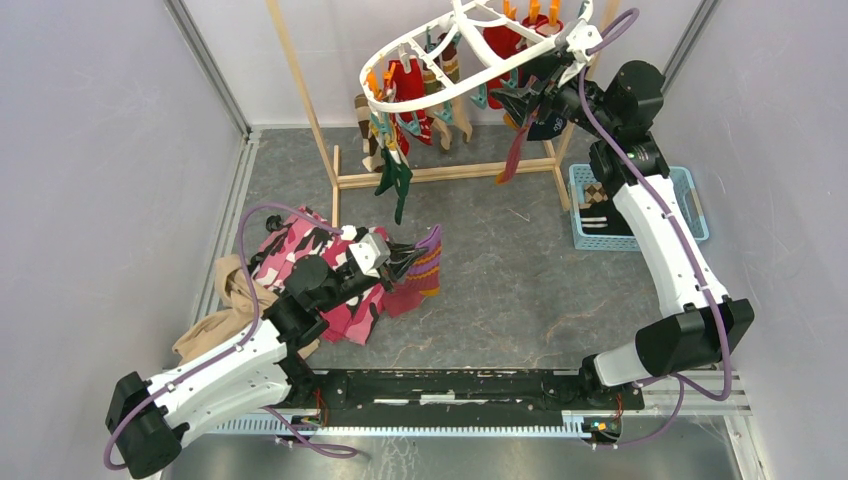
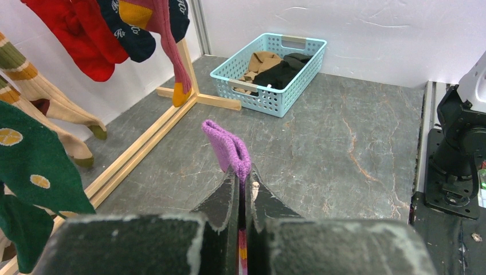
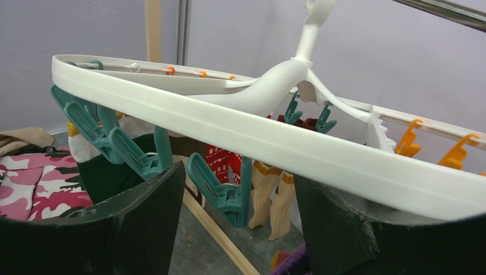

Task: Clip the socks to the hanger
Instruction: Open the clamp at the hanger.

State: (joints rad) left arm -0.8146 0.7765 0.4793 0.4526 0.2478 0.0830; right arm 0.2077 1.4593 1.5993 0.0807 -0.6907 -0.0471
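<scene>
The white hanger hangs tilted over the wooden rack, with red, dark green and navy socks clipped to it. Over the pink cloth, my left gripper is shut on a purple-maroon sock with yellow stripes. In the left wrist view its purple cuff sticks up from the shut gripper. My right gripper is at the hanger's right rim. In the right wrist view it stands open under the hanger rim, with a teal clip between its fingers, untouched.
A light wooden rack stands at the back. A blue basket with dark and tan socks sits at the right, also in the left wrist view. A pink camouflage cloth and a tan cloth lie at the left.
</scene>
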